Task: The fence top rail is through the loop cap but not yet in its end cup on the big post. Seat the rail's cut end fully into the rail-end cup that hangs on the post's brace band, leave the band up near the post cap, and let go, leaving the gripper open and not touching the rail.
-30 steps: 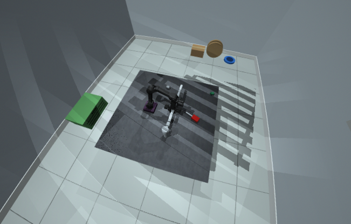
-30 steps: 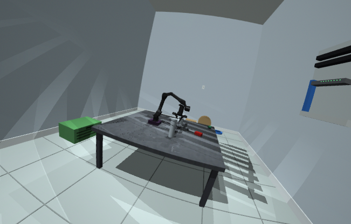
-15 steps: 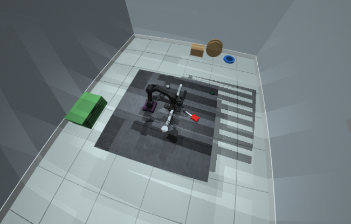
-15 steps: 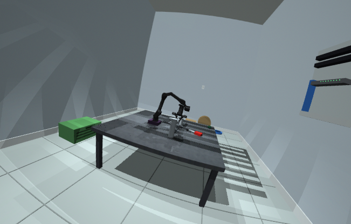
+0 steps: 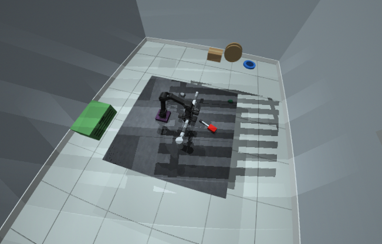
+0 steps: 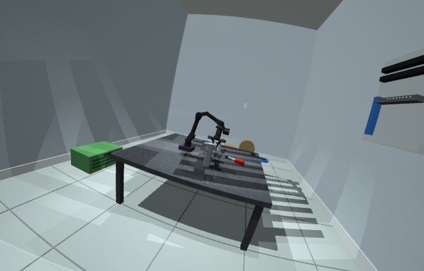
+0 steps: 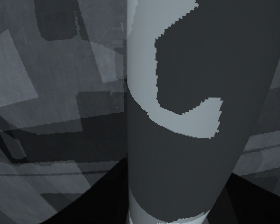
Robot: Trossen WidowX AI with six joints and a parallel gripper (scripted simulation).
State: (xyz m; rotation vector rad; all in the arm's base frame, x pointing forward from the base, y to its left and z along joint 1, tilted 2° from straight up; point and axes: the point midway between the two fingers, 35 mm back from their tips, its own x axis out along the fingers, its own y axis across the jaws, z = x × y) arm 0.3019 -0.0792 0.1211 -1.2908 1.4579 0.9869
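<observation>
One rail (image 5: 189, 115) is pinched in my hand (image 5: 193, 111), the fingers pressed against it from both sides at about the middle of its length. From above, the pale rail runs slantwise over the dark bench (image 5: 131, 151), its far end up near the back and its near end at the big post (image 5: 179, 139), whose round pale cap shows as a bright disc. I cannot tell from here whether the cut end sits inside the cup or stops short of it; the band and cup are too small to pick out. In the side view the post (image 6: 208, 155) stands upright as a grey cylinder near the front of my arm, with my hand (image 6: 217, 138) hanging just behind and above it. My wrist camera shows little but the rail (image 7: 184, 96) close up, a broad dark shaft with pale patches across it, filling the middle of the view. My arm rises from a purple base (image 5: 159, 118) on the bench. To the right of the rail lies a red-handled tool (image 5: 209, 126), apart from it, and a small green thing (image 5: 230, 101) sits farther back.
</observation>
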